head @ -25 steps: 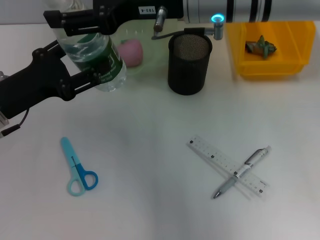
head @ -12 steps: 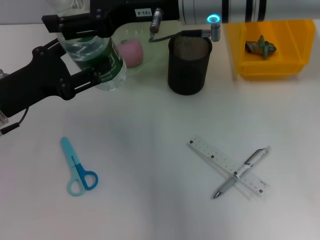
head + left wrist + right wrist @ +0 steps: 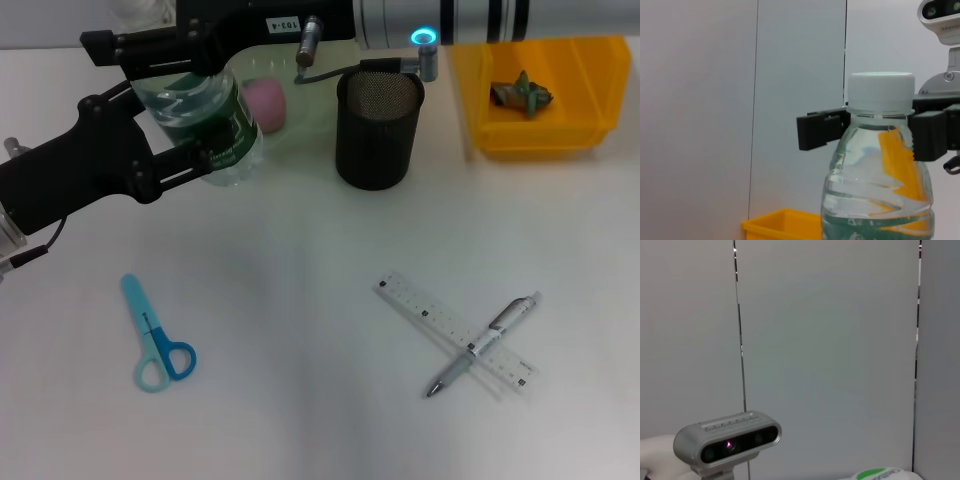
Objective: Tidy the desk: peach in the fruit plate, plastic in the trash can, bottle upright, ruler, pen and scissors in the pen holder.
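Observation:
My left gripper (image 3: 178, 100) is shut on a clear bottle (image 3: 200, 120) with a green label, held near the table's far left. In the left wrist view the black fingers (image 3: 822, 131) clamp the bottle (image 3: 877, 170) just below its white cap. A pink peach (image 3: 265, 103) lies on the pale green fruit plate (image 3: 300, 120) behind the bottle. The black mesh pen holder (image 3: 378, 128) stands beside the plate. Blue scissors (image 3: 155, 335) lie at the near left. The pen (image 3: 485, 343) lies across the clear ruler (image 3: 455, 333) at the near right. Crumpled plastic (image 3: 525, 92) sits in the yellow trash can (image 3: 545, 130).
My right arm (image 3: 450, 20) stretches along the far edge, above the pen holder and plate, with a blue ring light. Open white table lies between the scissors and the ruler. A corner of the yellow trash can (image 3: 785, 225) shows in the left wrist view.
My left gripper has shifted the bottle slightly right and nearer. The right arm has slid a little to the left along the far edge.

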### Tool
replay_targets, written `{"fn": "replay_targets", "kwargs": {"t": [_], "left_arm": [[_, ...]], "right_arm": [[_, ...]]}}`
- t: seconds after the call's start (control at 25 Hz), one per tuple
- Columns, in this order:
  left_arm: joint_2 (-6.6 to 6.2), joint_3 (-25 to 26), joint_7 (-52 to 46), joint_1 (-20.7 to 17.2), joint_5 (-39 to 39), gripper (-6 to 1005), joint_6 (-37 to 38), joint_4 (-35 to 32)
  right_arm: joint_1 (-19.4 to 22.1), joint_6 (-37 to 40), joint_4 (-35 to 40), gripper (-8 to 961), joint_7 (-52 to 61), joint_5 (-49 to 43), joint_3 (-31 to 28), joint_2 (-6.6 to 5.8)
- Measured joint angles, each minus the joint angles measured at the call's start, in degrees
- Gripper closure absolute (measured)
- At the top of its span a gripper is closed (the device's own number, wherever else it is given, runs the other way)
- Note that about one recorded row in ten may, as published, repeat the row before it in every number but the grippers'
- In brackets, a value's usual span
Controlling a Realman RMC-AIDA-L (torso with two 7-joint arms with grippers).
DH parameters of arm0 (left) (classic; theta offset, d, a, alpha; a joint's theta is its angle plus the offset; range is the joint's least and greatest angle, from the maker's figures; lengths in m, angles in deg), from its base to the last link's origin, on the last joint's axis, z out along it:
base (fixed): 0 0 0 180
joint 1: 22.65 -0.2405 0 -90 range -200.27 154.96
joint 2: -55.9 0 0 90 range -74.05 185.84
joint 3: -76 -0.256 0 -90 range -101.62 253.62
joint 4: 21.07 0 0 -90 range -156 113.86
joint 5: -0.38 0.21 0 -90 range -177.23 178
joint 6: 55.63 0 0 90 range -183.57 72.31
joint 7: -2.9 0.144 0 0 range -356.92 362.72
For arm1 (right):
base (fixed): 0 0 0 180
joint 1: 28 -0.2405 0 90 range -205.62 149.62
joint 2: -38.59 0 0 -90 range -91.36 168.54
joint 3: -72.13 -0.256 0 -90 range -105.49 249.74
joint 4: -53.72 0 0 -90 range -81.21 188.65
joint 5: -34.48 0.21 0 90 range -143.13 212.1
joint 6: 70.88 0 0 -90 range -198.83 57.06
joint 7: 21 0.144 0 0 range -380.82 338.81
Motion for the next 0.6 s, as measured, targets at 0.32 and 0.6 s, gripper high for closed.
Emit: {"fn": "replay_targets", "kwargs": {"t": [0.32, 0.6], "left_arm": [[0.00, 0.2, 0.0, 0.0, 0.0, 228, 0.0, 0.1], [0.00, 0.3, 0.0, 0.0, 0.0, 229, 0.0, 0.1]], "right_arm": [[0.0, 0.0, 0.1, 281, 0.0, -0.5, 0.0, 0.06], [0.4, 0.2, 0.2, 451, -0.5, -0.6, -0.4, 0.09]]}}
